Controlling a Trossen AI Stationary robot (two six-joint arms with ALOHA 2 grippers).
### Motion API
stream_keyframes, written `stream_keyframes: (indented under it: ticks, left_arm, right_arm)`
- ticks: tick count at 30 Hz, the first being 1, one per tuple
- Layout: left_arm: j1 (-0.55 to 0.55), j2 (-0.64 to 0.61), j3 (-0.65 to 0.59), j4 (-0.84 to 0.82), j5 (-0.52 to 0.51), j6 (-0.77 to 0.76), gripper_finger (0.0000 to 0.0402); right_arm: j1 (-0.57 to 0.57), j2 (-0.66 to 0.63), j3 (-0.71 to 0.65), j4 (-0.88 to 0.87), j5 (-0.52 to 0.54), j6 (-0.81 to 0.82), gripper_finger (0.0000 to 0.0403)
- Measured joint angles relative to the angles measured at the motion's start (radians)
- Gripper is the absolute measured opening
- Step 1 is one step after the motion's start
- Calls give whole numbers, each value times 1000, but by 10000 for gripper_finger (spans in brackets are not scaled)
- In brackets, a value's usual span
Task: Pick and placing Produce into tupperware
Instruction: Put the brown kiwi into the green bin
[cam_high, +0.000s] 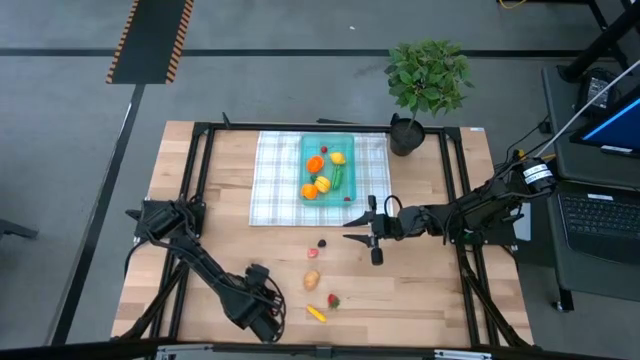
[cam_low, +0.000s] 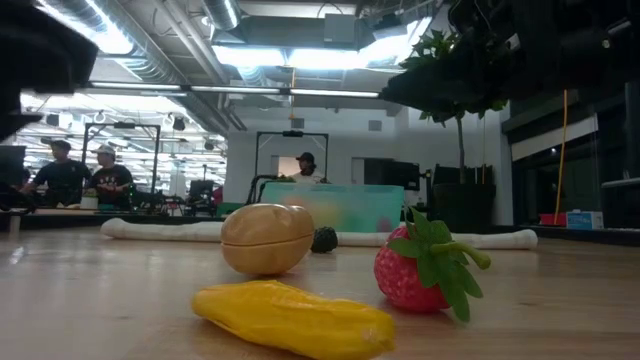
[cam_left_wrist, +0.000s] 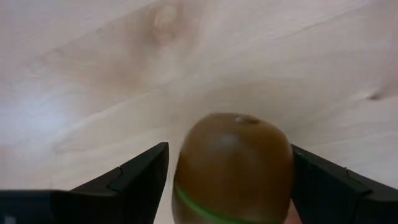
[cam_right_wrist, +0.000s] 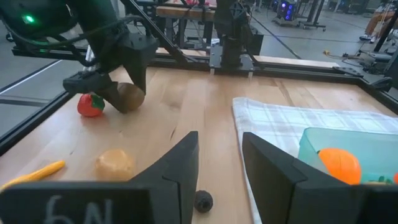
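At the desk's (cam_high: 200, 190) near edge the left gripper (cam_left_wrist: 230, 180) has its dark fingers (cam_left_wrist: 134, 177) spread wide on either side of a brown kiwi (cam_left_wrist: 233, 168). The kiwi is a smooth egg shape with a thin green seam around it, its long axis running forward between the fingers; whether they press on it cannot be told. In the right wrist view the same gripper stands over the kiwi, just above pale, fine-grained wood.

Close by lie a yellow, elongated, slightly curved piece (cam_low: 295, 318), lengthwise across the low view, and a red strawberry (cam_low: 412, 272) with a green leafy cap tipped to one side. Just behind them sits a rounded tan potato (cam_low: 267, 238) with a seam across it, then a small dark knobbly berry (cam_low: 324, 239).

Farther in, above mid-desk, the right gripper (cam_right_wrist: 219, 167) hovers with its fingers (cam_right_wrist: 180, 165) partly apart and nothing between them.

Beyond it, a white-and-grey checked cloth (cam_high: 275, 180) carries the translucent teal tupperware (cam_high: 345, 140), its long axis running near to far. Inside are oranges (cam_high: 314, 164), a yellow lemon, a yellow pepper and a green cucumber (cam_high: 337, 178). A leafy potted plant (cam_high: 425, 80) stands at the far right corner.
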Motion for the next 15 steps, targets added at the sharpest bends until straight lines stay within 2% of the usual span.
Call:
stream_keyframes:
  ticks: [15]
  left_arm:
    - [0,-6,-38,68,32,26,255]
  right_arm:
    - [0,0,0,-14,0,3,127]
